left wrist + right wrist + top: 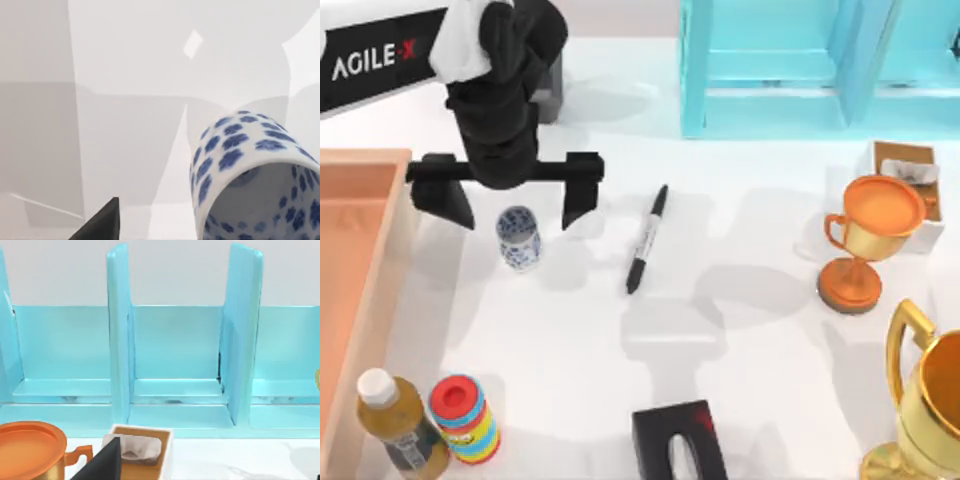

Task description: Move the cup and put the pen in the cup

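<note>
The cup (518, 238), small, white with blue blotches, stands upright on the white table left of centre. My left gripper (517, 220) hovers just over it, open, its two black fingers spread wide to either side of the cup's rim without touching it. In the left wrist view the cup (240, 160) looms close, its mouth showing, beside one fingertip (102, 225). The pen (647, 238), slim and black with a pale band, lies flat on the table to the cup's right. One dark fingertip (102, 465) of my right gripper shows in the right wrist view, facing the blue rack.
A peach tray (360, 260) lines the left edge. A blue rack (770, 70) stands at the back. An orange trophy (868, 240), a gold trophy (925, 410) and a small wooden box (905, 165) are on the right. A black box (678, 440), a bottle (400, 425) and a striped can (465, 418) line the front.
</note>
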Motion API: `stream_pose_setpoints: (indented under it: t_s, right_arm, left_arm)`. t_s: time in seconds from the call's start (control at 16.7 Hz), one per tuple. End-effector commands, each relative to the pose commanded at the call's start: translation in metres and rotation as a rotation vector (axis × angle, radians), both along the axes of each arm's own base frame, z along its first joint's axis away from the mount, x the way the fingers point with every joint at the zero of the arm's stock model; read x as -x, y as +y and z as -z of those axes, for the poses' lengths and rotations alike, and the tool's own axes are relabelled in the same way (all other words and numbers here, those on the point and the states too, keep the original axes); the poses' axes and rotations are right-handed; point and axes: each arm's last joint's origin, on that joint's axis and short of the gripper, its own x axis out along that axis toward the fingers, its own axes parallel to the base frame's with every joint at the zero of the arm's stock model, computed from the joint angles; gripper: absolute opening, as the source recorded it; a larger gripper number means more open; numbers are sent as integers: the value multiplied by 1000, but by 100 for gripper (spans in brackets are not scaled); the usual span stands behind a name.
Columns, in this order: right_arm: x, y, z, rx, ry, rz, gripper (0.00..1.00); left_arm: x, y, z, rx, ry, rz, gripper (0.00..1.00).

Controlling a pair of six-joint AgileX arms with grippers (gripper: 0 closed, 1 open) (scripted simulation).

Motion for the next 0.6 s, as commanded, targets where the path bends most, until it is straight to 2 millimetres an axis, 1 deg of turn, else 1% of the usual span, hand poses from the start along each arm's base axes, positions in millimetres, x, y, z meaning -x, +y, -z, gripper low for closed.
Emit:
stream_pose_setpoints:
  t_s: [0.12,0.24,0.42,0.6]
  right_arm:
    - [0,0,0,0,0,0,100]
    - [0,0,0,0,0,0,100]
    - [0,0,0,0,0,0,100]
    - [0,0,0,0,0,0,100]
  left_arm:
    - [-3,-2,-10,-2,3,3,100]
    - [-7,-6,-28,-3,5,8,100]
    - [-12,-8,-62,-4,9,9,100]
    - [-10,-6,-101,-3,7,6,100]
